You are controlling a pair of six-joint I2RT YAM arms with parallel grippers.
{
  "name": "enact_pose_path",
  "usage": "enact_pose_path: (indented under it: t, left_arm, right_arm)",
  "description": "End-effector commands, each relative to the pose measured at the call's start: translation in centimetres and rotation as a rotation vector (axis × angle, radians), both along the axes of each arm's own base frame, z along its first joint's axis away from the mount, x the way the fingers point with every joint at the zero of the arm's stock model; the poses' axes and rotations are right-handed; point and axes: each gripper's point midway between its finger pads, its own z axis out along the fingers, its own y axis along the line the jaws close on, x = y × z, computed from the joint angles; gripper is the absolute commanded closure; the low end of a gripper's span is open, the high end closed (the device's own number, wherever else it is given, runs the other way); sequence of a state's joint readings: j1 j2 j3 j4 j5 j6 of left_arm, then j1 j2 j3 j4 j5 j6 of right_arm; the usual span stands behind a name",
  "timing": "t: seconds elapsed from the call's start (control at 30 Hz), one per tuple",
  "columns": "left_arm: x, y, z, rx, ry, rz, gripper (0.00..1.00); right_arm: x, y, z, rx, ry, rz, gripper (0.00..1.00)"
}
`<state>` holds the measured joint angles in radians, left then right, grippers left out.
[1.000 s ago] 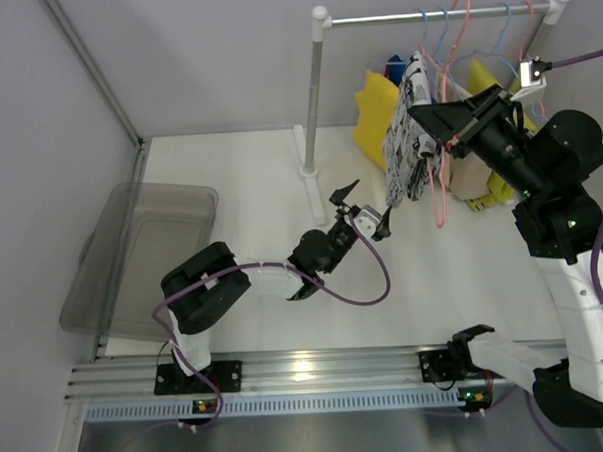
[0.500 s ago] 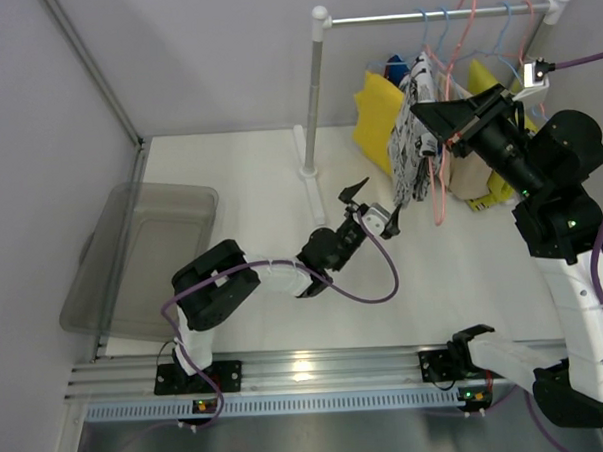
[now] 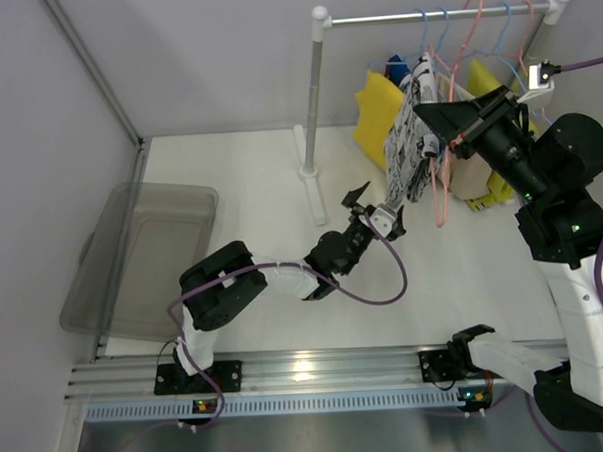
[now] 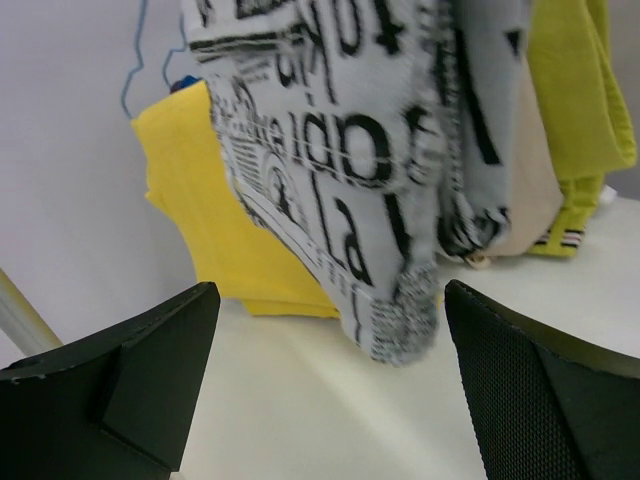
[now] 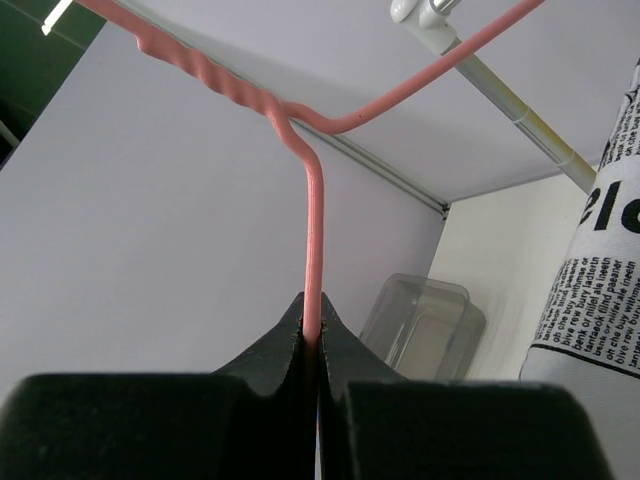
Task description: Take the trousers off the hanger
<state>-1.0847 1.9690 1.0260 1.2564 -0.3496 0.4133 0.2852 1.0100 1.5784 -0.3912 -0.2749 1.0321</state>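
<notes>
Pink hanger [image 5: 313, 230] pinched tight in right fingers [image 5: 260, 375], likely to steady it. Left fingers [image 4: 520, 390] spread wide, near black-and-white trousers [image 4: 380, 170] hem, seemingly to grab and pull.

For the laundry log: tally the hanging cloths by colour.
black-and-white print cloth: 1
bright yellow cloth: 1
blue cloth: 1
beige cloth: 1
olive-yellow cloth: 1
Total: 5

Blue trousers [image 3: 395, 63] mostly hidden bhd yellow trousers [image 3: 374, 109].
</notes>
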Motion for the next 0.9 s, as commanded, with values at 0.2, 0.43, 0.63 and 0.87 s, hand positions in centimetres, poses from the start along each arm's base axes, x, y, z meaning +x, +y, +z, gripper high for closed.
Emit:
enact_pose_path:
  t: [0.2, 0.43, 0.63, 0.87]
  left_arm:
    - [3.1, -0.8, 3.6, -0.126, -0.042, 0.08, 0.01]
    - [4.1, -1.5, 3.8, -0.12, -0.077, 0.106, 0.01]
    - [4.3, -2.2, 4.7, -0.142, -0.093, 0.093, 0.01]
    - [4.3, -2.1, 7.1, -0.182, -0.143, 0.103, 0.01]
  right_arm:
    - [-3.9, -1.0, 6.3, 0.066, -0.254, -0.001, 1.0]
    - [-4.2, -1.0, 6.3, 0.069, -0.25, 0.005, 1.0]
    - [-3.9, -0.8, 5.7, 0.074, -0.229, 0.01, 1.0]
    - [-3.4, -0.5, 4.9, 0.08, -0.201, 0.02, 1.0]
